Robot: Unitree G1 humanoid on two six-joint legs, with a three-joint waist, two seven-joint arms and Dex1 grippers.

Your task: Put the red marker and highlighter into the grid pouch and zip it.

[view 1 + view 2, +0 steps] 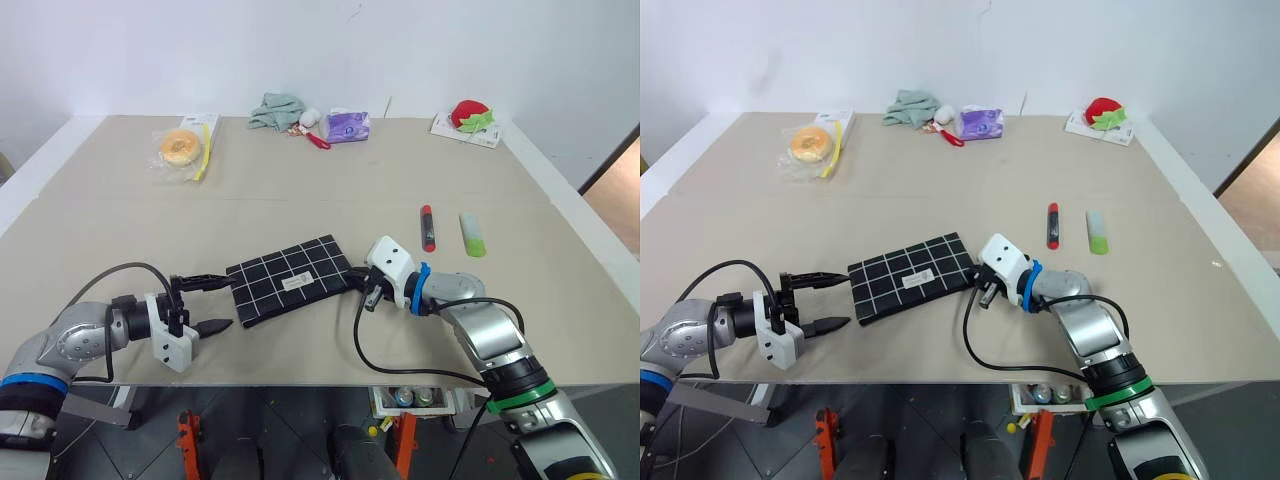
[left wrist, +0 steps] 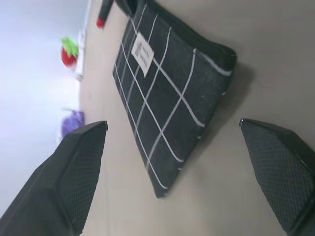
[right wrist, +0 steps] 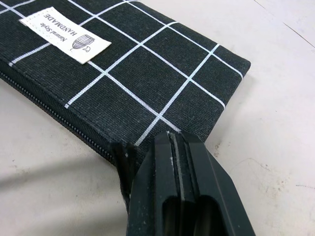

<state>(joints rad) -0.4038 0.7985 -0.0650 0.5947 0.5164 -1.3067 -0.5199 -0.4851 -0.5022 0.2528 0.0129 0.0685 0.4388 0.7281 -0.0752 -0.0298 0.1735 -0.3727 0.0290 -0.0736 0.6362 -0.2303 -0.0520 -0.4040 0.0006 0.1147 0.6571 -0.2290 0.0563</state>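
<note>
— Pouch first: where, and how lying?
— Grid pouch (image 1: 288, 281) flat on the table (image 1: 330, 200), near the front edge. Long axis slanted, left end nearer the front edge, right end farther back. White label (image 3: 65, 34) face up; zipper along the near long side.

— Grippers, relative to the pouch?
— Right gripper (image 3: 179, 147) pressed together at the pouch's right end by the zipper corner, fingers fully closed. Whether pinching the pull cord or only touching the fabric: cannot tell, hidden under the fingertips. Left gripper (image 1: 206, 303) just off the pouch's left end, fingers spread wide, holding nothing, apart from the fabric.

— Pens?
— Red marker (image 1: 427, 227) and highlighter (image 1: 472, 234) right of the pouch and farther back, side by side, not touching, both pointing roughly front to back. Bare table all around them.

— Farther out?
— Well behind the pouch, along the far edge: bagged donut (image 1: 181, 147), green cloth (image 1: 276, 110), purple packet (image 1: 347, 125), strawberry toy (image 1: 470, 116).
</note>
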